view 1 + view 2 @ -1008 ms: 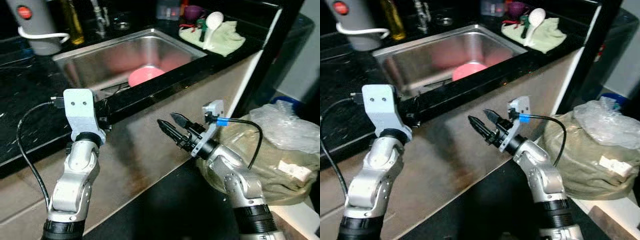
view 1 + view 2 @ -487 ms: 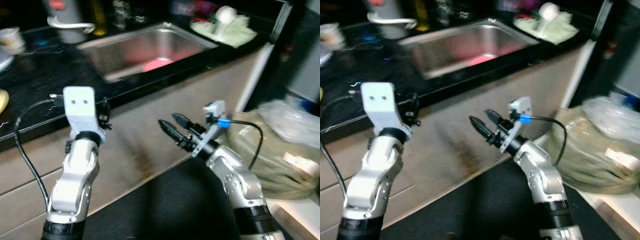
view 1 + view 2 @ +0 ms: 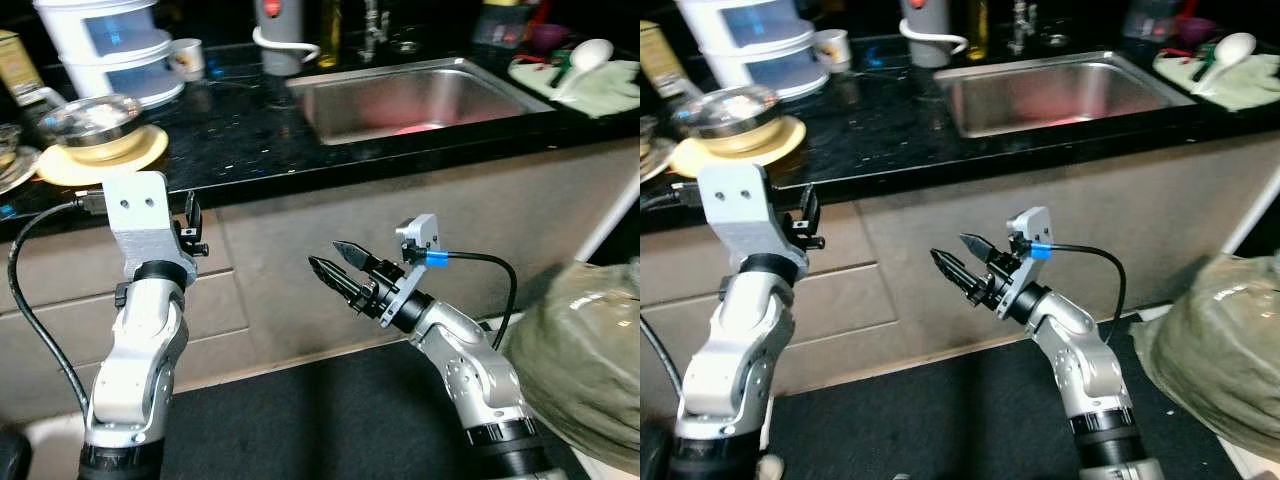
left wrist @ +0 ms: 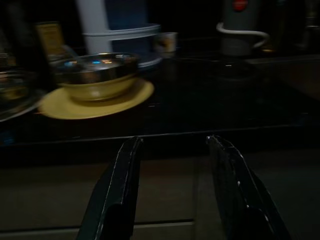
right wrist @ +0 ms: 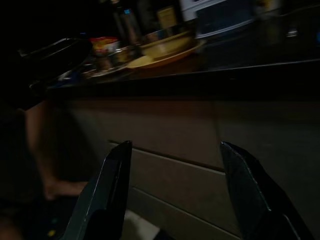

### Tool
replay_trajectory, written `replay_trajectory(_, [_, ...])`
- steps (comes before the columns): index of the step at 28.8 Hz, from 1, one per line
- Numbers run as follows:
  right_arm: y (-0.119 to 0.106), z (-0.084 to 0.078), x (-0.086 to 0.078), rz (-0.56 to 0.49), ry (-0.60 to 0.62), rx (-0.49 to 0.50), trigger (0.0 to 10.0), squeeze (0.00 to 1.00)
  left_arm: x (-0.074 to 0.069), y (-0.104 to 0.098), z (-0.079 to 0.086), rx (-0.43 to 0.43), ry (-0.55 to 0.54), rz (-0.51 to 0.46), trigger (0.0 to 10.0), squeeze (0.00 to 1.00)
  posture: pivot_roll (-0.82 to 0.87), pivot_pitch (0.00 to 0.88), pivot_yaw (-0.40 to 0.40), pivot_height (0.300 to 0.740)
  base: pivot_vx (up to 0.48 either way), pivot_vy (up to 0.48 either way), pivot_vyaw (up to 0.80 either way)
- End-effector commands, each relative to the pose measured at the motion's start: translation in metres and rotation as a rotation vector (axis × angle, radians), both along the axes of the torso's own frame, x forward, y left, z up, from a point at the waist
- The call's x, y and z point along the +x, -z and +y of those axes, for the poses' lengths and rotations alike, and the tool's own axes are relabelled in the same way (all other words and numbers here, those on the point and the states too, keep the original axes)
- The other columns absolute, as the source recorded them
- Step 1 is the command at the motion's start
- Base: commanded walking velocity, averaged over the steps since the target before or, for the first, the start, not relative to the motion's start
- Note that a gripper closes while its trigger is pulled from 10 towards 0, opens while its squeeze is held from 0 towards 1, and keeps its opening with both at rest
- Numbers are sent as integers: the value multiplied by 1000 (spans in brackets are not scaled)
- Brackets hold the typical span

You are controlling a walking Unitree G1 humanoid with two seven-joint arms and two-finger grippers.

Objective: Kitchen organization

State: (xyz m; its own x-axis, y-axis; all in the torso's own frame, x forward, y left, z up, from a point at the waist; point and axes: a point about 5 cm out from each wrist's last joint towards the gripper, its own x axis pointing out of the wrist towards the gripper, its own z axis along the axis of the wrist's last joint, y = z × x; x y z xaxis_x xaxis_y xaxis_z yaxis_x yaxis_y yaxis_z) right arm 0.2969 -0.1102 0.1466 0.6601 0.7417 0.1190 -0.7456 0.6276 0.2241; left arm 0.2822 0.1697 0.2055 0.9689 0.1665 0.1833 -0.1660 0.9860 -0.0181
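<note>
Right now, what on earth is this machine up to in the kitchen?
Nothing is being handled yet. The robot stands facing a black countertop, both arms raised before the cabinet drawers. The left end effector and right end effector are open and empty. On the counter sit a steel bowl on a yellow plate, and to the right a sink.

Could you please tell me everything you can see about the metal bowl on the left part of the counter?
The metal bowl looks like shiny steel, round and upright, with a wide rim that catches the light. It sits inside a yellow bowl, which rests on a yellow plate on the black counter, left of the sink. What it holds cannot be made out. The left gripper points toward it, open and well short of it; nothing else touches it.
</note>
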Motion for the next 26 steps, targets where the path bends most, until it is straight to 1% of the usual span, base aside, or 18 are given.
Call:
replay_trajectory(1, [0, 0, 1, -7, 0, -6, 10000, 0, 1, 1, 1, 0, -11, 11, 10000, 0, -21, 32, 19, 740, 0, 0, 794])
replay_trajectory(19, [2, 1, 0, -11, -11, -26, 10000, 0, 1, 1, 1, -11, -16, 15, 10000, 0, -24, 34, 17, 740, 0, 0, 795])
replay_trajectory(22, [4, 0, 2, -5, 13, -44, 10000, 0, 2, 2, 2, -4, -9, 19, 10000, 0, -23, 31, 16, 740, 0, 0, 152])
replay_trajectory(26, [3, -4, 6, 2, 50, -29, 10000, 0, 3, 1, 3, 15, -2, 17, 10000, 0, -22, 27, 15, 740, 0, 0, 0])
